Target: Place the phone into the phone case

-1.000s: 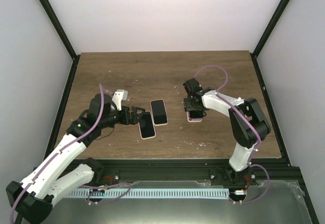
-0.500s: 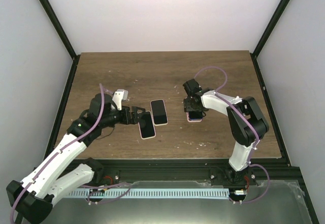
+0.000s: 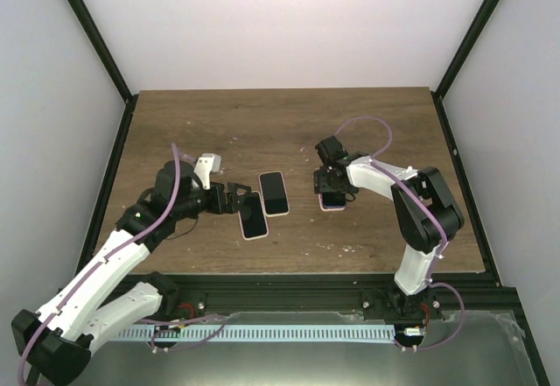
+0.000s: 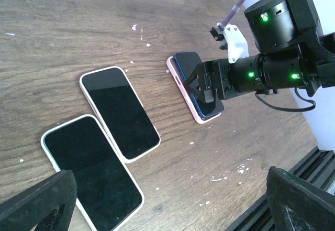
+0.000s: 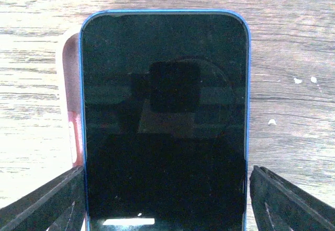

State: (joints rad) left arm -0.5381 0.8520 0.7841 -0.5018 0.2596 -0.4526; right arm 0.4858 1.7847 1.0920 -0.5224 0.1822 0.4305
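While the right gripper (image 4: 205, 86) is hovering low over the table (image 3: 262, 123), about four o'clock from the board's middle, its jaws are standing spread on either side of the blue phone (image 5: 165, 121) rather than clamping it. In the wrist view a sliver of wood is showing between the three o'clock finger and the phone's edge. The phone is lying screen up on top of the pink case (image 5: 72, 116), and the case is peeking out along the phone's nine o'clock side and at its six o'clock end, so the two are not lining up squarely. I cannot tell whether the phone is sitting down inside the rim or only resting on it.

Over at about eight o'clock from the middle, the left gripper (image 3: 238, 198) is hanging with its jaws fully released, holding nothing. Its fingertips are reaching over the far end of a white-edged phone (image 4: 91, 171) that is lying flat with its dark screen up. A second white-edged phone (image 4: 119, 113) is lying just beside that one, at its one o'clock, almost touching along one long edge. Both are sitting well apart from the blue phone and its case.
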